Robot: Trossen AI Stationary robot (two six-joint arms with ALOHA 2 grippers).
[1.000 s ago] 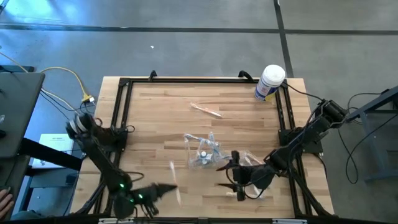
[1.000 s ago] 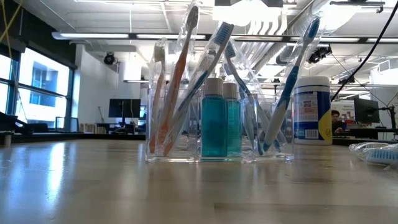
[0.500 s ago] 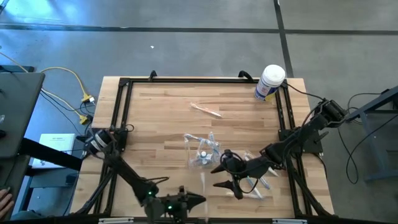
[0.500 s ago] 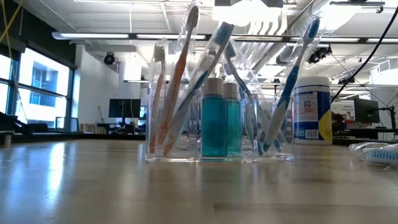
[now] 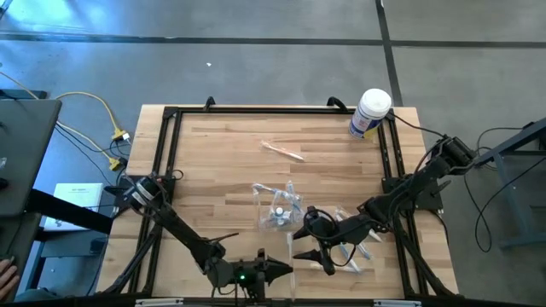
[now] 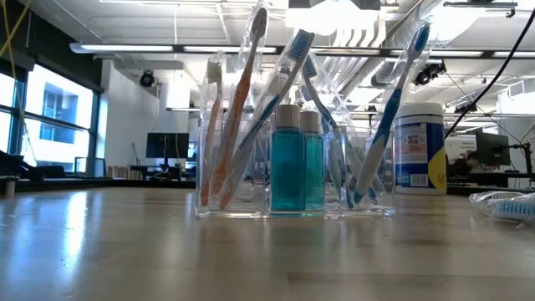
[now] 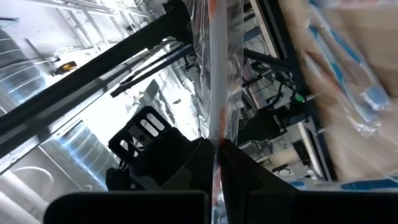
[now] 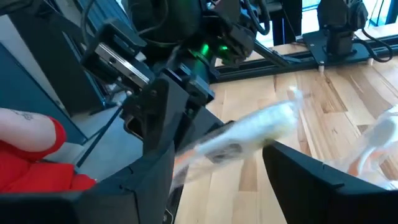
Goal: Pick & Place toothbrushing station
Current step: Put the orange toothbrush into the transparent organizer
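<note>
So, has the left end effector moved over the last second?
Yes. In the high view the left end effector has swung right along the table's near edge, ending nearer the fixed toothbrushing station, shut on a wrapped toothbrush.

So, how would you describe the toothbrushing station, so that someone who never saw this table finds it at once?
Start at the wooden table and go to its middle, left of the right gripper. There stands the toothbrushing station, a clear plastic holder with upright toothbrushes and small teal bottles. The white tub at the far right corner is opaque with a blue label, and the wrapped toothbrushes nearby lie flat.

White tub [image 5: 370, 112] at the table's [image 5: 222, 153] far right corner.
</note>
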